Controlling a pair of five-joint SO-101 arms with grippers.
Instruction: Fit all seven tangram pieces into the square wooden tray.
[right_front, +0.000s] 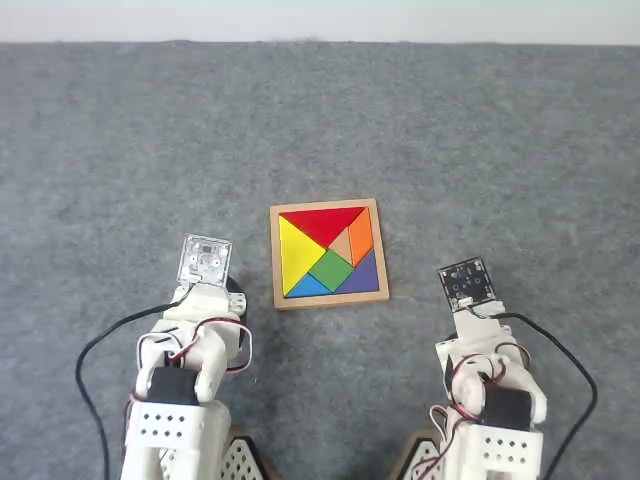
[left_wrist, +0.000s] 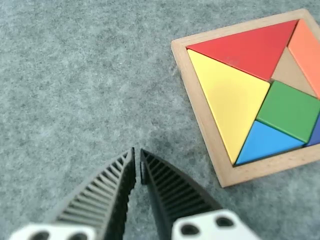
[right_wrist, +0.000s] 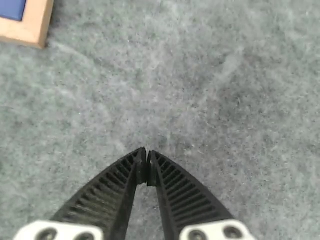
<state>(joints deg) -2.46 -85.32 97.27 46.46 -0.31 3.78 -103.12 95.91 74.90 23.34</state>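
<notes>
The square wooden tray (right_front: 277, 258) lies in the middle of the grey carpet, holding red (right_front: 322, 223), yellow (right_front: 295, 253), green (right_front: 331, 268), blue (right_front: 306, 286), orange (right_front: 361, 240), tan (right_front: 341, 245) and purple (right_front: 363, 274) pieces packed flush. In the left wrist view the tray (left_wrist: 201, 111) lies just ahead of my left gripper (left_wrist: 137, 152), which is shut and holds nothing. My right gripper (right_wrist: 146, 152) is shut over bare carpet, with a tray corner (right_wrist: 30, 34) off to one side. From above, the left arm (right_front: 200, 300) rests left of the tray and the right arm (right_front: 470, 310) right of it.
Grey carpet covers the whole table. Black cables (right_front: 95, 350) loop beside each arm's base near the front edge. A pale wall (right_front: 320, 20) borders the far side.
</notes>
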